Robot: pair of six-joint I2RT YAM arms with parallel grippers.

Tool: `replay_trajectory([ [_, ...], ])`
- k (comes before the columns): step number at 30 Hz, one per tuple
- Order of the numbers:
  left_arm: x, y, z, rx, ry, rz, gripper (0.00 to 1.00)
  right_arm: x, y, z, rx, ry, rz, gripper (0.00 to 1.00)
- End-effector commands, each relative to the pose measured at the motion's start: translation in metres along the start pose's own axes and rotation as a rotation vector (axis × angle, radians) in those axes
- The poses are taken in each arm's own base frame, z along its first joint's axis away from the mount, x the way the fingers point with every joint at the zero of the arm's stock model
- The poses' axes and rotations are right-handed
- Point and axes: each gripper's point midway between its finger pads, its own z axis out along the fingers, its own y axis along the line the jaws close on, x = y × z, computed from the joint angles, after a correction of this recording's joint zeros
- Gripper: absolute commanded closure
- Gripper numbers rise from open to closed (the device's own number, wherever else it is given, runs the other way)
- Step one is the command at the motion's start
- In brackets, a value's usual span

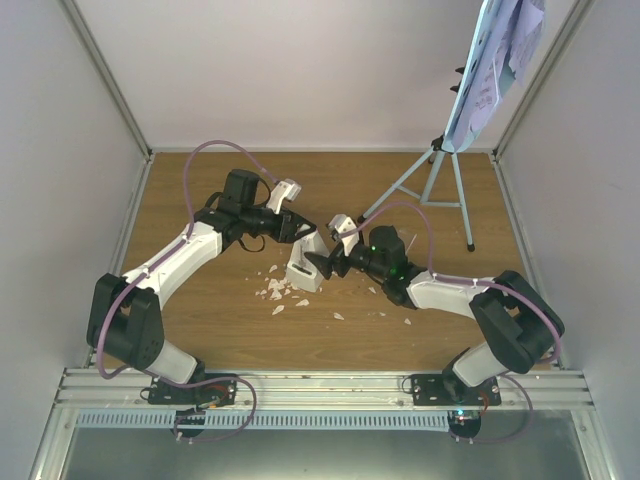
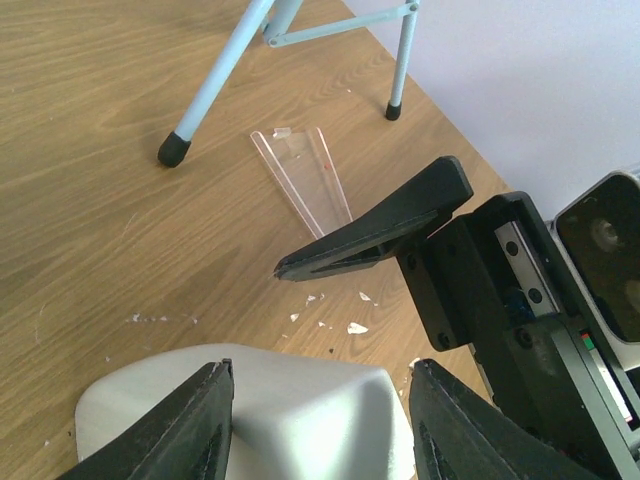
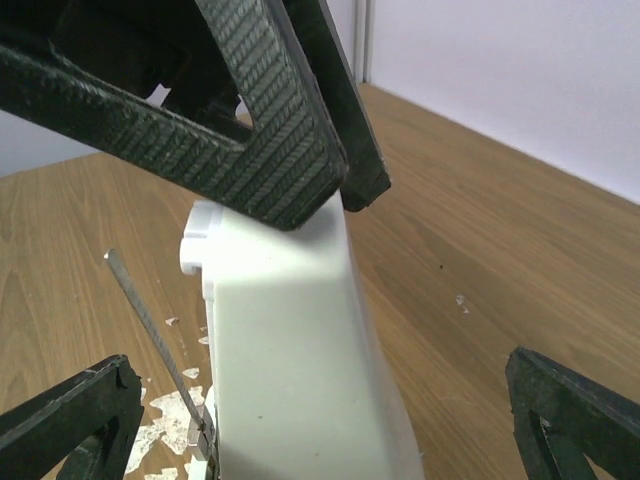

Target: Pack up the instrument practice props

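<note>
The white pyramid metronome [image 1: 302,272] stands on the wooden table between both grippers. My left gripper [image 1: 303,240] comes down on its narrow top, fingers closing around it in the left wrist view [image 2: 322,375]. My right gripper [image 1: 322,265] is wide open, its fingers on either side of the metronome body [image 3: 290,350] without touching. A thin metal pendulum rod [image 3: 150,320] shows on the metronome's left face. The clear tapered cover [image 2: 305,180] lies flat on the table apart from it. The pale-blue music stand [image 1: 478,95] stands back right with sheet music pages [image 1: 522,30] on its tray.
White crumbs [image 1: 275,290] are scattered left of and below the metronome. The stand's tripod legs [image 1: 432,180] spread over the back right of the table; one foot [image 2: 173,150] is near the cover. White walls enclose the table on three sides.
</note>
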Motion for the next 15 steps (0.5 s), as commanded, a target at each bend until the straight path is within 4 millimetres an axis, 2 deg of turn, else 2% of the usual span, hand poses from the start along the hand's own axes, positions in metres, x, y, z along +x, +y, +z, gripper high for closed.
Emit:
replay_trajectory([
  [1,0.003,-0.004,0.002,0.028,0.010,0.013,0.49,-0.017,-0.004,0.003,0.001,-0.059,-0.064,0.00],
  [5,0.003,-0.007,0.003,0.045,0.012,0.010,0.52,-0.026,0.006,0.004,-0.057,-0.098,-0.101,0.01],
  [11,0.003,-0.006,0.002,0.034,0.011,0.016,0.54,-0.027,0.013,0.003,-0.093,-0.127,-0.145,0.00],
  [15,0.004,-0.005,0.003,0.033,0.015,0.014,0.55,-0.027,0.011,0.007,-0.088,-0.122,-0.154,0.00],
])
